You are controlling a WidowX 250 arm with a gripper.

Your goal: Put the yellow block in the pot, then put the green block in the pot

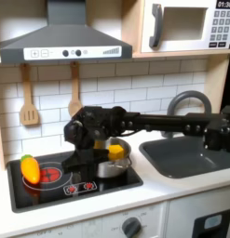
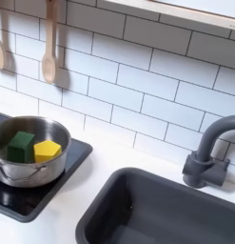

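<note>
Since both cubes already lie inside the pot (image 2: 29, 152) in the second exterior view, the green block (image 2: 20, 145) on the left touching the yellow block (image 2: 47, 150) on its right, the relation that matters now is the hand (image 1: 100, 149) to the pot rim. In the first exterior view the hand is down near the cooktop, just left of the pot, beside the yellow block. I cannot tell whether it is spread or pressed together. Judging from this, the next move is straight up and clear.
</note>
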